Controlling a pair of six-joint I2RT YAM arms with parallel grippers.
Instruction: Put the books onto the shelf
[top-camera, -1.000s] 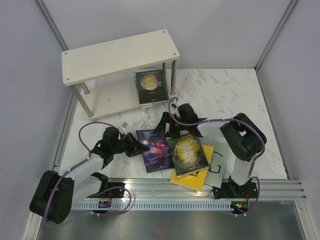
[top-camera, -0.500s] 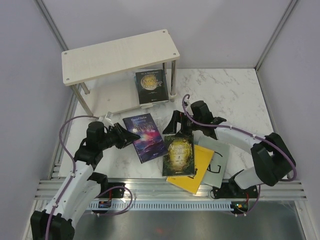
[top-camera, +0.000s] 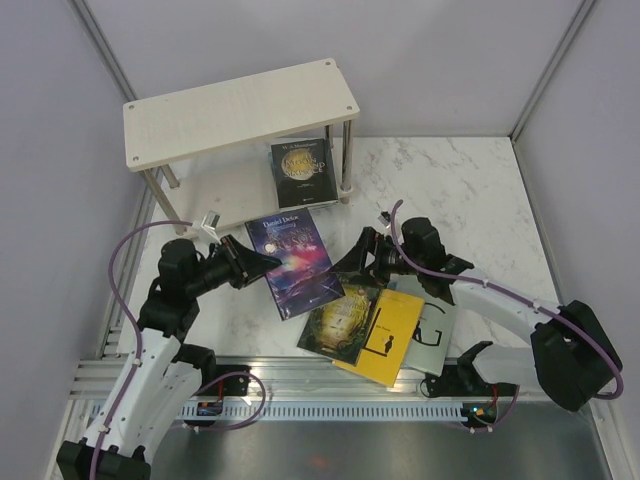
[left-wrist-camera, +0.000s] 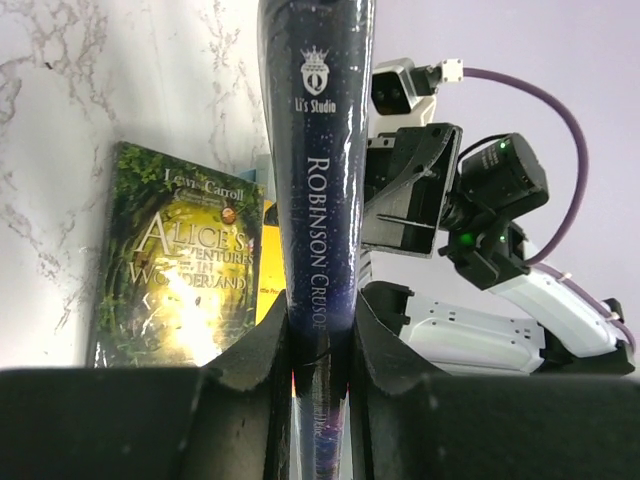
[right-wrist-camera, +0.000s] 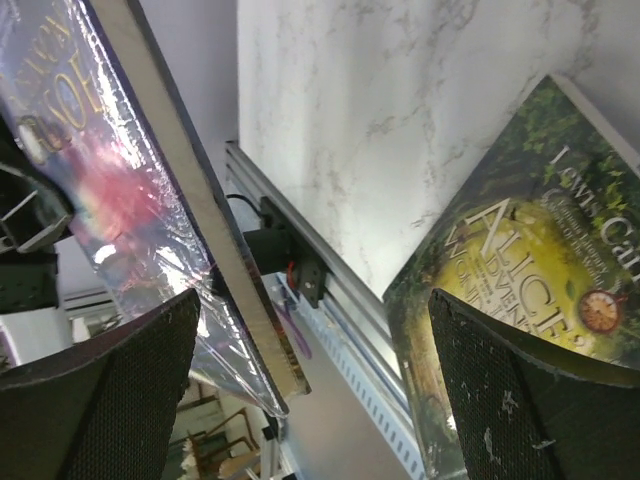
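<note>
My left gripper (top-camera: 256, 266) (left-wrist-camera: 320, 322) is shut on the spine of the purple galaxy book (top-camera: 295, 262) (left-wrist-camera: 318, 150) and holds it tilted above the table. The right gripper (top-camera: 360, 268) (right-wrist-camera: 312, 312) stands open with nothing between its fingers, just above the far edge of the green-gold forest book (top-camera: 343, 320) (right-wrist-camera: 520, 290). That book lies flat, partly over the yellow book (top-camera: 393, 335) and beside the pale grey-green "G" book (top-camera: 436, 322). A dark book with gold lettering (top-camera: 303, 172) leans on the lower board of the pale wooden shelf (top-camera: 240, 110).
The shelf stands at the back left against the grey wall. A metal rail (top-camera: 340, 375) runs along the near table edge by the arm bases. Bare marble table (top-camera: 450, 185) lies right of the shelf.
The left gripper has raised the purple book off the pile and carried it back toward the shelf. The right gripper has drawn away to the right. The green-gold book has slid to the left and turned.
</note>
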